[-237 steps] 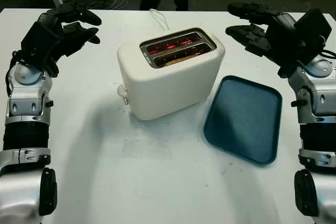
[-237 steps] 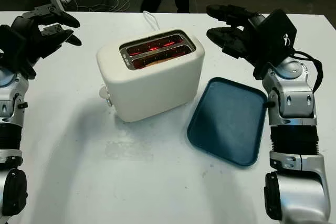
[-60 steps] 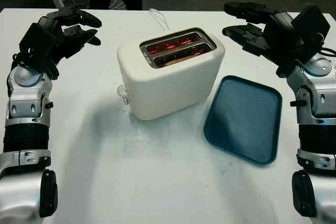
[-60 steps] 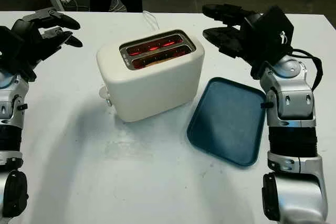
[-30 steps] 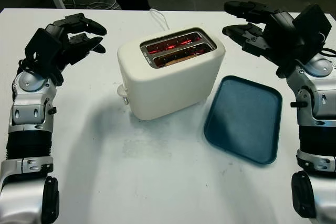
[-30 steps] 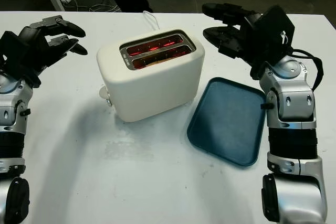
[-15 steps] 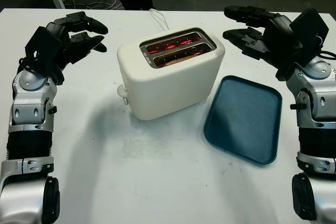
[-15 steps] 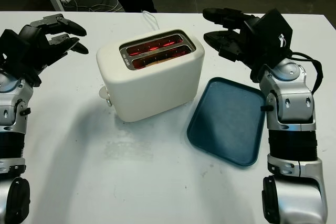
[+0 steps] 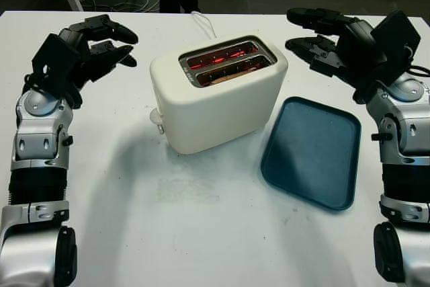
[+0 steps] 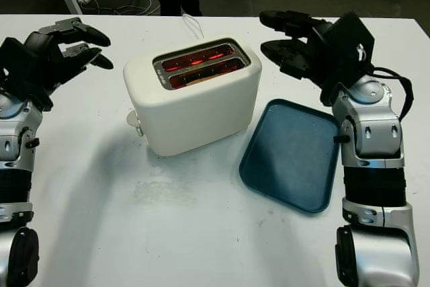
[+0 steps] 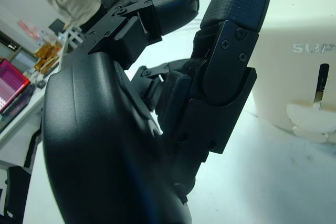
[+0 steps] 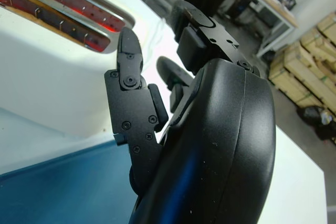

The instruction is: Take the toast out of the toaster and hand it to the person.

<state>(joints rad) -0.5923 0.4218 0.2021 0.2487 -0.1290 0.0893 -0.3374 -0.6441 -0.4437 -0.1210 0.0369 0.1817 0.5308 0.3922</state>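
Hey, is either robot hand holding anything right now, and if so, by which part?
Nothing is held. The left hand is mostly closed above the table left of the toaster, and the right hand is open to its right.

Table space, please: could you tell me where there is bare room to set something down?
The near table, in front of the toaster and blue tray, is bare. It is crowded beside the toaster, where the mostly closed left hand and open right hand hover.

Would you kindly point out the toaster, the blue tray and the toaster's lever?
toaster [image 9: 222, 109], left eye view, front side wall.
blue tray [image 9: 312, 152], left eye view, bare floor.
toaster's lever [image 9: 157, 118], left eye view, knob.
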